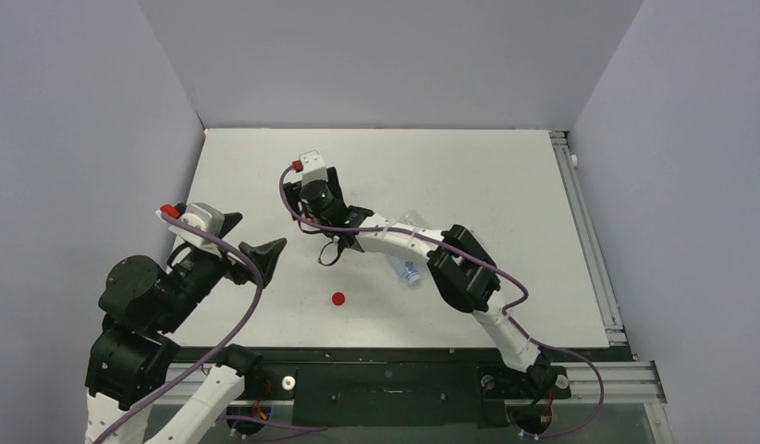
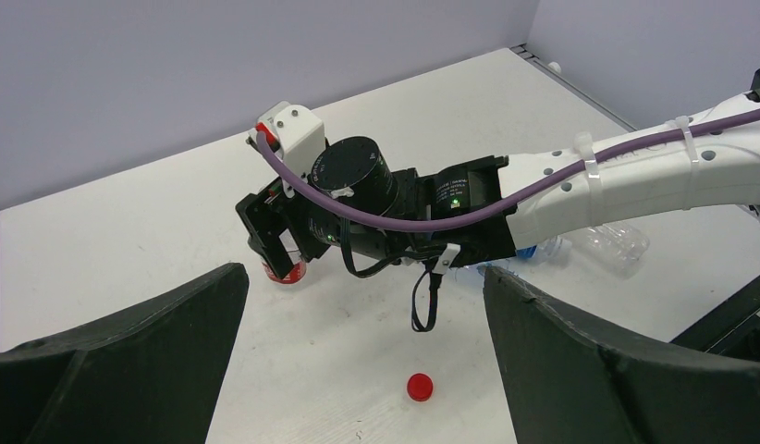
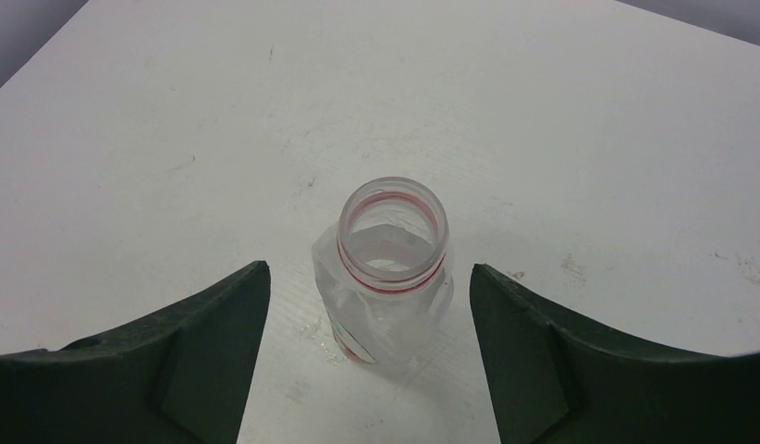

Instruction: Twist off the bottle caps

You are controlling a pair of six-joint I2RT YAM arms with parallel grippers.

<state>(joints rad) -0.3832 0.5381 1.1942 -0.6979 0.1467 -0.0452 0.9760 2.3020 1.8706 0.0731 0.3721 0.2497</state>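
Observation:
A red bottle cap (image 1: 337, 299) lies loose on the white table; it also shows in the left wrist view (image 2: 419, 387). A clear bottle with a red label (image 3: 392, 277) stands upright with its mouth open and no cap on it. My right gripper (image 3: 369, 273) is open, with one finger on each side of the bottle's neck and not touching it. In the top view the right gripper (image 1: 316, 185) hides that bottle. My left gripper (image 1: 251, 239) is open and empty, left of the red cap and above the table (image 2: 365, 305). The white and blue caps are out of view.
A second clear bottle (image 1: 410, 271) with a blue part lies on its side under my right forearm; it also shows in the left wrist view (image 2: 603, 242). Grey walls close off the table at the back and sides. A metal rail (image 1: 589, 231) runs along the right edge.

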